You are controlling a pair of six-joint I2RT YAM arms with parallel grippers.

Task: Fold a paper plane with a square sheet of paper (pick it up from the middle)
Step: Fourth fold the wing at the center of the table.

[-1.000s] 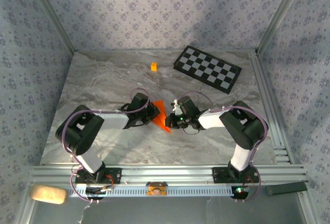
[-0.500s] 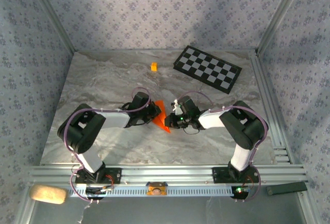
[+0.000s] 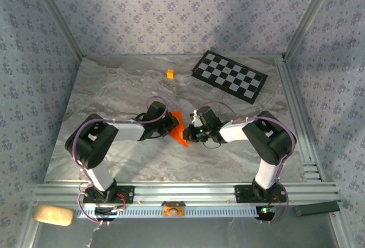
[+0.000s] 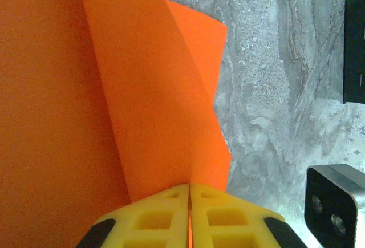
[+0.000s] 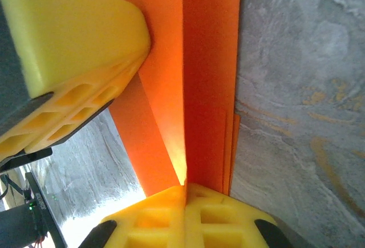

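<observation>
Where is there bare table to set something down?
Crowded: centre, where the left gripper and right gripper pinch the folded orange paper; back right holds the checkered board. Free: the marble table left of the orange cube, and the near strip before the paper.

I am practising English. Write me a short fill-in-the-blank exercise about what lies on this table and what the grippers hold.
The thin folded paper sheet is ____ in colour.
The left gripper and the right gripper are shut on it, so ____ grippers hold it.
From the top view, the black-and-white checkered board lies to the ____ of the small orange-yellow cube.
Missing words: orange; two; right.
</observation>
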